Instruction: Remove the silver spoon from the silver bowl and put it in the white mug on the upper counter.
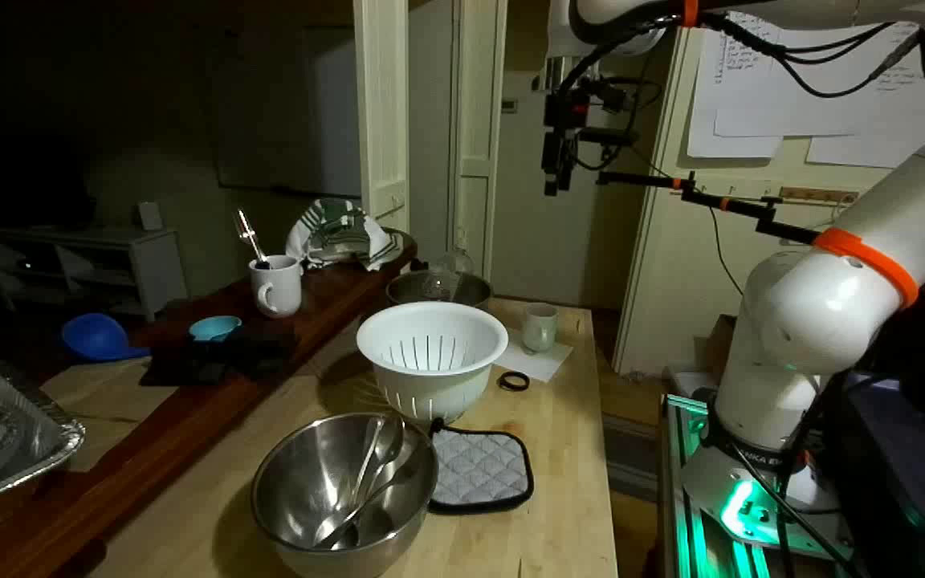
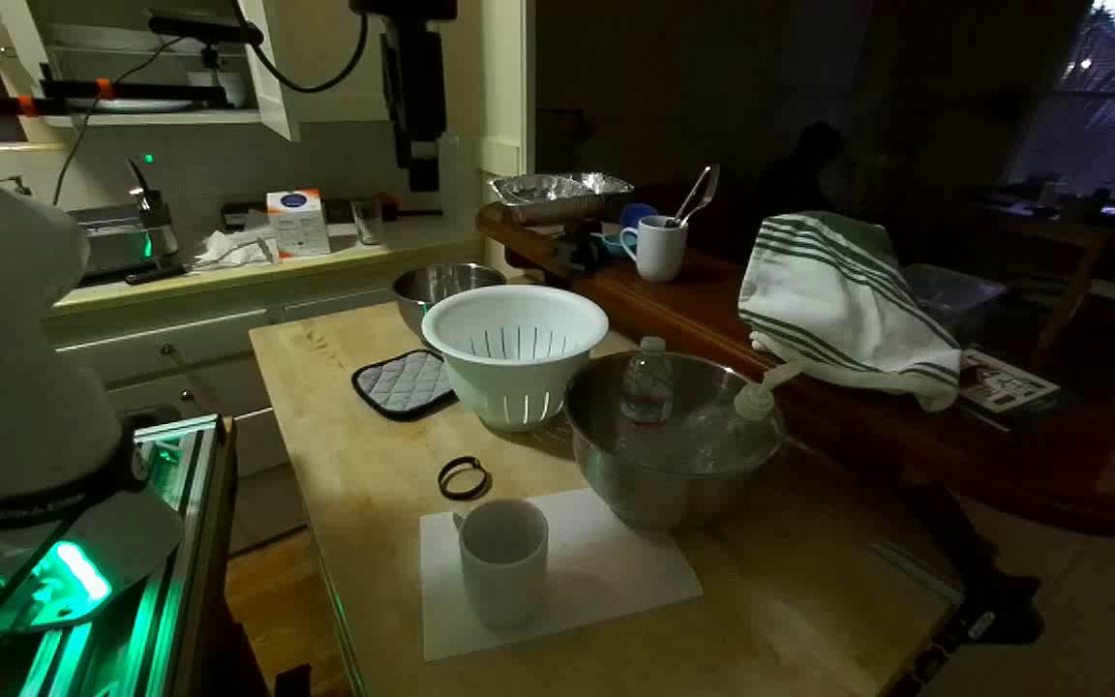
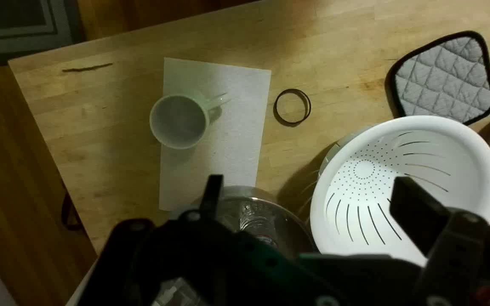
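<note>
Lying tilted inside the silver bowl point(image 1: 286, 482), at the near end of the lower worktop point(image 1: 567, 482) in an exterior view, is the silver spoon point(image 1: 348, 524). At least 1 more slim metal piece point(image 1: 368, 457) shares the bowl, and reflections keep you from telling which is meant or which end is which.

Your claw point(image 3: 308, 185) is open, its jaws wide apart and gripping nothing, high above the worktop and well apart from the spoon.

Expect the spoon to be light, stiff and slippery, with little width to pinch. Your best hold is probably on the handle, at whichever part stands higher off the bottom, with the jaws closing across it. Squeeze firmly, or it may swivel, and draw it up clear of its neighbour, which could snag. Stay off the rim; a nudge might slide the bowl.

You then need the white mug point(image 1: 276, 287), far left on the dark upper worktop point(image 1: 334, 289). A shiny utensil point(image 1: 249, 234) already stands in it, so room may be tight. Ceramic can chip: lower gently. Don't mistake the pale mug point(image 1: 540, 327) at far right for it.
</note>
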`<state>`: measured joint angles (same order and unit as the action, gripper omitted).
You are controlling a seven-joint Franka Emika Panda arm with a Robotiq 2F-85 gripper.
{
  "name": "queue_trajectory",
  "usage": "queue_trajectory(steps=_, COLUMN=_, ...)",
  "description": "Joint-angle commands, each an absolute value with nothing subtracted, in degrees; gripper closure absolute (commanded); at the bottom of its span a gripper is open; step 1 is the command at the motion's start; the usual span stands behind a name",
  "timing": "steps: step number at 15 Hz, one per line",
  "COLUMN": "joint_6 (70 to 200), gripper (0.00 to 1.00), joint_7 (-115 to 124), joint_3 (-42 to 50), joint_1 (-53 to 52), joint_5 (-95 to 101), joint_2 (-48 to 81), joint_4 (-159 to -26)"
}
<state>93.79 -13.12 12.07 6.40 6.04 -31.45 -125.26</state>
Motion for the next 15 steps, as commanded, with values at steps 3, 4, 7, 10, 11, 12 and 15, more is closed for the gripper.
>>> queue_trajectory(steps=3, joint_6=93.69, gripper=0.00, joint_7=-13.23, joint_3=11.93, joint_1=6.61, joint_5=5.95, joint_2=-31.36, joint_4=-125.13)
queue_trajectory(steps=4, joint_6=93.69, gripper=0.00, joint_7=-13.23, joint_3=11.93, joint_1=6.61, joint_5=5.95, joint_2=-31.36, joint_4=-125.13)
queue_trajectory(steps=7, joint_6=93.69, gripper=0.00, joint_7=-13.23, joint_3=11.93, joint_1=6.61, joint_5=5.95, joint_2=-31.36, joint_4=-125.13)
queue_trajectory(steps=10, joint_6=93.69, gripper=0.00, joint_7=-13.23, joint_3=11.93, joint_1=6.61, joint_5=5.95, joint_2=-31.36, joint_4=-125.13)
queue_trajectory(steps=11, joint_6=93.69, gripper=0.00, joint_7=-13.23, joint_3=11.93, joint_1=6.61, joint_5=5.95, joint_2=-31.36, joint_4=-125.13)
queue_trajectory(steps=12, joint_6=93.69, gripper=0.00, joint_7=-13.23, joint_3=11.93, joint_1=6.61, joint_5=5.95, joint_2=-31.36, joint_4=-125.13)
queue_trajectory(steps=15, joint_6=93.64, gripper=0.00, joint_7=-13.65, joint_3=10.89, joint_1=6.04, joint_5=7.07, joint_2=-30.50, joint_4=-124.56)
